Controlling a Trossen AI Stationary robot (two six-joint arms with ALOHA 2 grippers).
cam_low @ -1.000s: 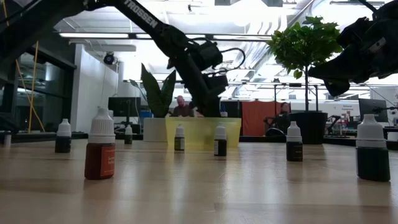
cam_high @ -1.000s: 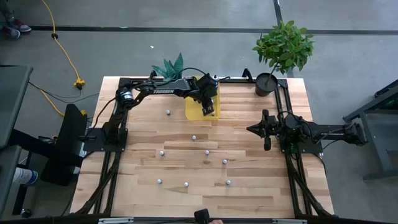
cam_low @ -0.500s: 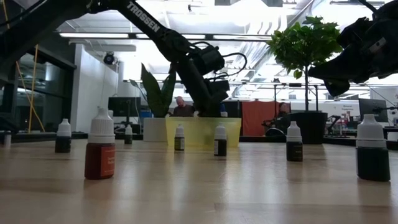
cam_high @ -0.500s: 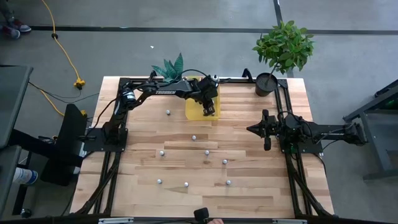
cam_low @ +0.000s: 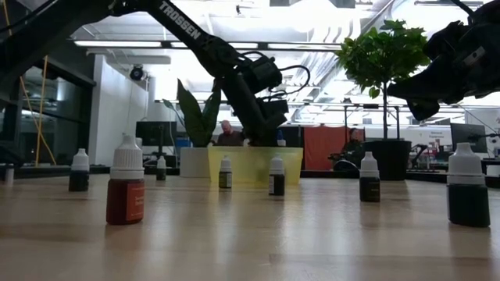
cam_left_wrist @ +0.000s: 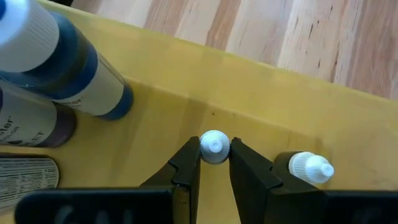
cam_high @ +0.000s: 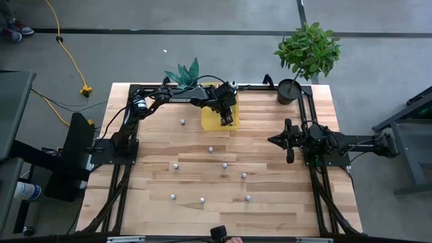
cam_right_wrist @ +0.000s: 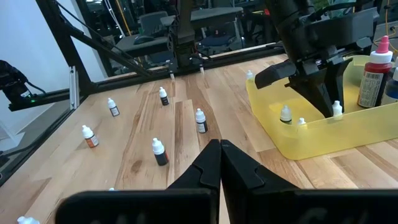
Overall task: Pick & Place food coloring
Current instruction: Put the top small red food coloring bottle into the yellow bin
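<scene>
High view: the left hand (cam_high: 228,120) is down inside the yellow tray (cam_high: 210,118) near the far edge of the surface (cam_high: 270,209), while the right hand (cam_high: 289,140) waits over the right side, well apart from any bottle. 8 loose bottles show as white dots on the bare wood — 1 (cam_high: 182,122) just left of the tray, the rest spread toward the middle and near edge. Judging by that, the task is partly done, with plenty left to collect.

Low view: the left arm reaches down behind the tray's front wall (cam_low: 254,165). The bottles on the wood all stand upright with caps up, among them a brown bottle (cam_low: 126,191) near the camera and a dark bottle (cam_low: 469,187) at the right.

Left wrist view: the hand's fingers (cam_left_wrist: 188,163) are clenched on the white cap of 1 small bottle (cam_left_wrist: 214,147), seen end-on — its long axis runs vertical, cap toward the camera, base toward the tray floor. It has not been let go. A 2nd cap (cam_left_wrist: 310,168) stands just beside it, and bigger bottles, 1 blue (cam_left_wrist: 68,65), stand upright in the tray.

Right wrist view: the right hand's fingers (cam_right_wrist: 208,165) are pressed together, holding nothing. 6 upright bottles dot the wood beyond, and 3 small caps stand in the tray near the left hand.
</scene>
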